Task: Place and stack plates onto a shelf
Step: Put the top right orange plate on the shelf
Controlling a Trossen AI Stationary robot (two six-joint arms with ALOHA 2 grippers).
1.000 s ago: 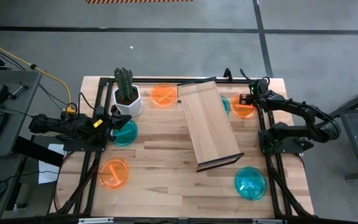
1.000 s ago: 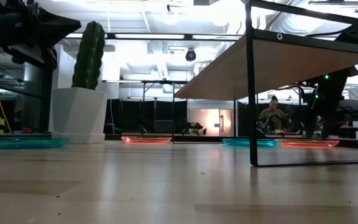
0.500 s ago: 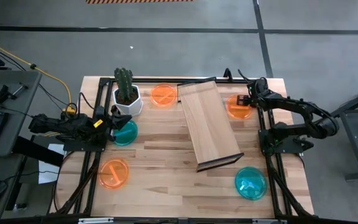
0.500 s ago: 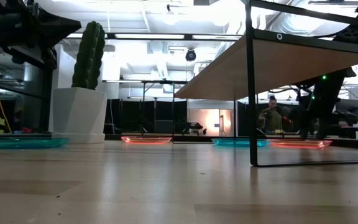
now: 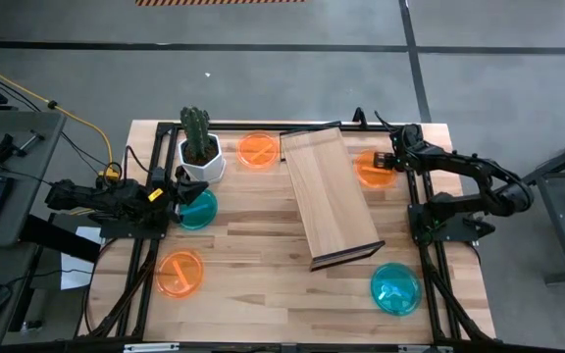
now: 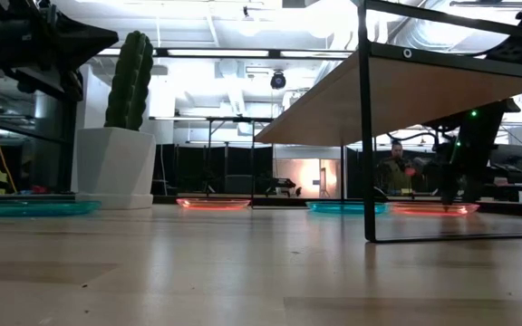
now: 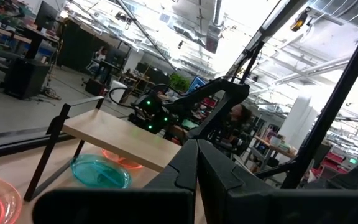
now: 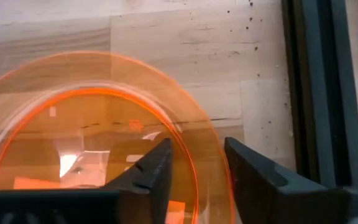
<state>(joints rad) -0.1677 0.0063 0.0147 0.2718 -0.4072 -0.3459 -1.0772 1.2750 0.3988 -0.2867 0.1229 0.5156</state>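
My right gripper (image 5: 393,157) (image 8: 197,146) is open and points down at the orange plate (image 5: 371,169) (image 8: 92,143), which lies flat by the table's far right corner, next to the shelf (image 5: 329,196). Its fingers stand astride the plate's rim. A teal plate (image 6: 347,207) lies under the shelf beside it. Four more plates rest flat on the table: orange (image 5: 258,150), teal (image 5: 197,208), orange (image 5: 179,273) and teal (image 5: 395,287). My left gripper (image 5: 181,191) (image 7: 196,158) is shut and waits at the left, above the teal plate. My right gripper straddles the orange plate's rim (image 8: 211,163) on its right side, from above, pointing down. One finger (image 8: 157,171) stands inside the plate and the other finger (image 8: 253,177) outside it, close against the rim. The plate lies flat on the table.
A white pot with a cactus (image 5: 200,152) stands far left of the shelf. The shelf's dark leg (image 6: 367,136) stands just left of the orange plate in the low view. A dark frame rail (image 8: 316,93) runs along the table's right edge behind my right gripper.
My right gripper has moved toward the table's left. The orange plate has slid left with it along the table, toward the shelf. The teal plate under the shelf has slid left too. My left arm has kept still.
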